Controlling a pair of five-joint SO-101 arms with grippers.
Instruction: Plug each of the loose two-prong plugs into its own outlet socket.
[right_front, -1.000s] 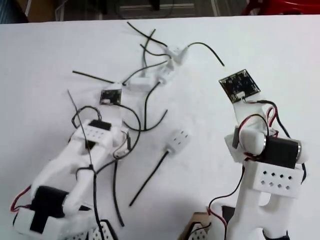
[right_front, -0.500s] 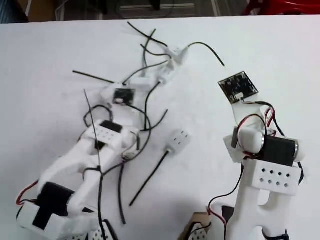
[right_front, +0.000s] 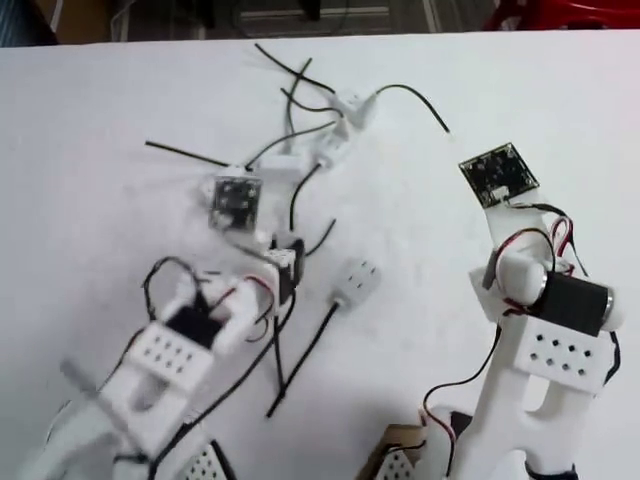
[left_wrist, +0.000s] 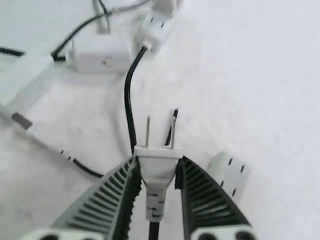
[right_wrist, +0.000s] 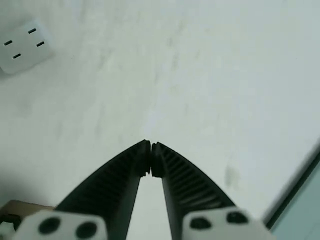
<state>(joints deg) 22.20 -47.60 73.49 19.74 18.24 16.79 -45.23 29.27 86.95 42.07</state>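
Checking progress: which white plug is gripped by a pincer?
The two-prong plug clamped in the left pincer, with its prongs pointing outward. The other plug beyond it lies ungripped on the table.

Cords (right_front: 292, 208) clutter beside outlet socket (right_front: 357, 281); beyond seems open.

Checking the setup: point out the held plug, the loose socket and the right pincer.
held plug (left_wrist: 155, 171), left wrist view, white body
loose socket (right_front: 357, 281), high view, slotted face
right pincer (right_wrist: 150, 159), right wrist view, between touching tips
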